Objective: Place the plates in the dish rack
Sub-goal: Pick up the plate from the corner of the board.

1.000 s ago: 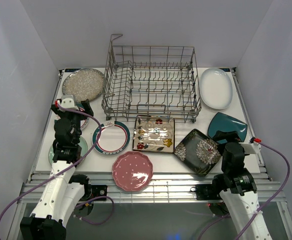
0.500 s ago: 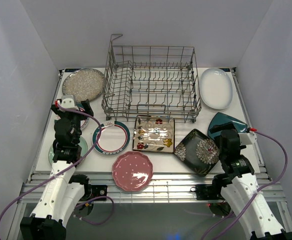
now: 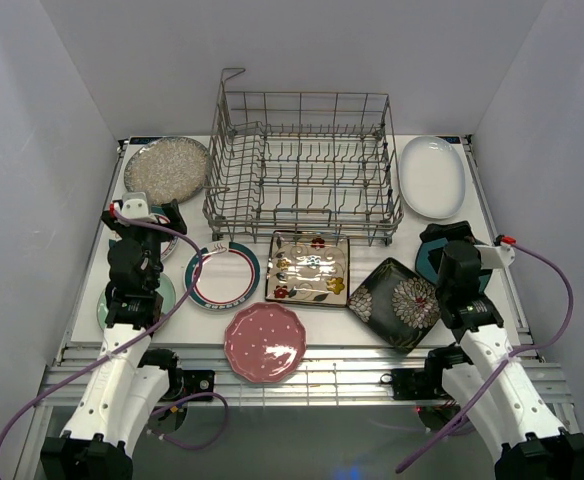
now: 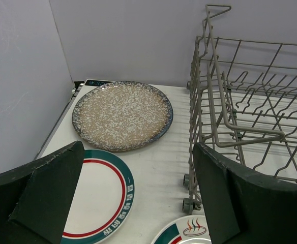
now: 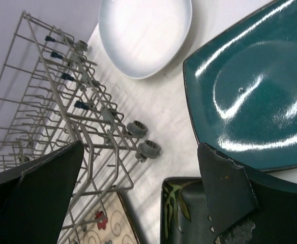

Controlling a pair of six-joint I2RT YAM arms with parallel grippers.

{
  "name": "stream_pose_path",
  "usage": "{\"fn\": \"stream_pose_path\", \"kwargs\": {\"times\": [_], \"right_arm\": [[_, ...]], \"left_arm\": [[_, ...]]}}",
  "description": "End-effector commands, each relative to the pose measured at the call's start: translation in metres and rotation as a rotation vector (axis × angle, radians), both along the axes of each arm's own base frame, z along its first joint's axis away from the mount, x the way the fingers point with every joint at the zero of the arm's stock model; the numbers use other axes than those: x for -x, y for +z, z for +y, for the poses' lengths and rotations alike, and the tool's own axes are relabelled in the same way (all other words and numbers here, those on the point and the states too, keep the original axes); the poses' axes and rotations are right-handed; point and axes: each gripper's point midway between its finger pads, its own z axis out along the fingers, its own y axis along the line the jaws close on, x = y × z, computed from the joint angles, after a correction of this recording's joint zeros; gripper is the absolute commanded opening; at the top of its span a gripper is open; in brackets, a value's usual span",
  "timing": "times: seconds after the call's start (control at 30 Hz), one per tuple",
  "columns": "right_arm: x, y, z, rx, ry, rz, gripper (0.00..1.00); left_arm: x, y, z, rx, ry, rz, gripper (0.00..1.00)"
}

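Your left pincer hangs released, left of the dish rack. Your right pincer, also released, hovers at the teal plate, right of the rack's front corner.

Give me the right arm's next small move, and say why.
Probably swing the right claw round to the far right rim of the glossy teal square plate. The claw is open and empty, that plate lies just ahead of it, and the grey wire dish rack holds no plates yet.
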Motion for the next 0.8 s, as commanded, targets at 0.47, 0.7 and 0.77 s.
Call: {"fn": "stream_pose_path", "kwargs": {"times": [0.47, 0.7, 0.77], "right_arm": [[-0.078, 0.012, -0.053, -0.112, 0.045, -0.070, 0.98], [-0.100, -0.005, -0.061, -0.138, 0.037, -0.039, 0.92], [-0.102, -0.010, -0.062, -0.129, 0.039, -0.043, 0.91]], "left_arm": [[-0.002, 0.000, 0.000, -0.005, 0.000, -0.002, 0.98], [-0.003, -0.002, 0.001, -0.006, 0.006, 0.005, 0.98], [-0.003, -0.002, 0.001, -0.006, 0.006, 0.006, 0.98]]}}
